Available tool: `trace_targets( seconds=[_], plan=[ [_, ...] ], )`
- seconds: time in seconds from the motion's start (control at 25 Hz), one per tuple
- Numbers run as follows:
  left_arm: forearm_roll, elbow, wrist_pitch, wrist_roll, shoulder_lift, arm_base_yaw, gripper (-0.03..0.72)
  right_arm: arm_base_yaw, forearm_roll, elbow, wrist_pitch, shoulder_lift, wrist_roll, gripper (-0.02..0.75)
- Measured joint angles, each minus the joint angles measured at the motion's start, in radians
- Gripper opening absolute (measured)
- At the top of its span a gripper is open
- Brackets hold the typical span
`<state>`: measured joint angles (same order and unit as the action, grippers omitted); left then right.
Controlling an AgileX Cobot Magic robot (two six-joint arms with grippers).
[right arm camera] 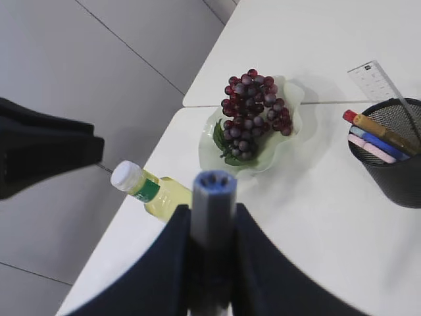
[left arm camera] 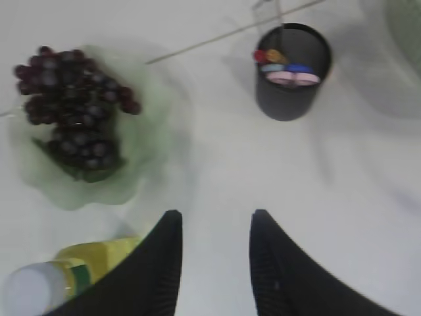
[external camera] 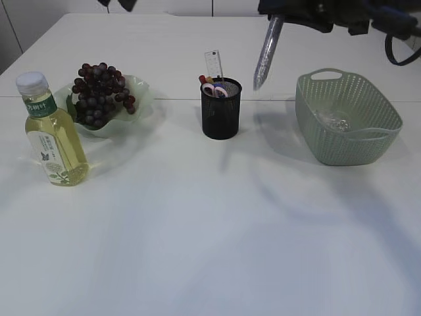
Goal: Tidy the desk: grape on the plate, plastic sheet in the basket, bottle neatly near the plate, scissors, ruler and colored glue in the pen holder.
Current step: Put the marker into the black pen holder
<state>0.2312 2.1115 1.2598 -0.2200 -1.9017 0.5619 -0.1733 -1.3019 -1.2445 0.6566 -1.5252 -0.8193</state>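
My right gripper (right arm camera: 212, 214) is shut on the colored glue (right arm camera: 214, 191), a grey tube with a blue end. In the exterior view the colored glue (external camera: 266, 52) hangs in the air, up and to the right of the black mesh pen holder (external camera: 220, 112). The ruler (external camera: 214, 64) and pink-handled scissors (external camera: 216, 90) stand in the holder. Grapes (external camera: 100, 93) lie on the green plate (external camera: 141, 85), and the bottle (external camera: 51, 135) of yellow liquid stands upright at its front left. The plastic sheet (external camera: 332, 120) lies in the green basket (external camera: 345, 141). My left gripper (left arm camera: 214, 220) is open and empty, high above the plate.
The table's far edge and the grey floor beyond show in the right wrist view, where the left arm (right arm camera: 39, 155) appears as a dark shape at the left. Bare white tabletop (external camera: 210, 230) stretches across the front.
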Motion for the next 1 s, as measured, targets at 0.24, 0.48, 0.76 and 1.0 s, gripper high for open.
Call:
trace_targets(
  seconds=[0.24,0.48,0.76,1.0],
  plan=[
    [0.096,0.0,0.0,-0.034,0.0,0.0,0.258,0.0,0.141,0.0,-0.006,0.0,-0.022,0.143],
    [0.103,0.0,0.0,-0.034,0.0,0.0,0.257,0.0,0.152,0.0,-0.137,0.0,-0.228,0.143],
    [0.107,0.0,0.0,-0.035,0.0,0.0,0.256,0.0,-0.169,0.0,-0.267,-0.046,-0.699,0.143],
    [0.144,0.0,0.0,-0.035,0.0,0.0,0.256,-0.04,-0.467,-0.066,-0.299,-0.143,-1.141,0.142]
  ],
)
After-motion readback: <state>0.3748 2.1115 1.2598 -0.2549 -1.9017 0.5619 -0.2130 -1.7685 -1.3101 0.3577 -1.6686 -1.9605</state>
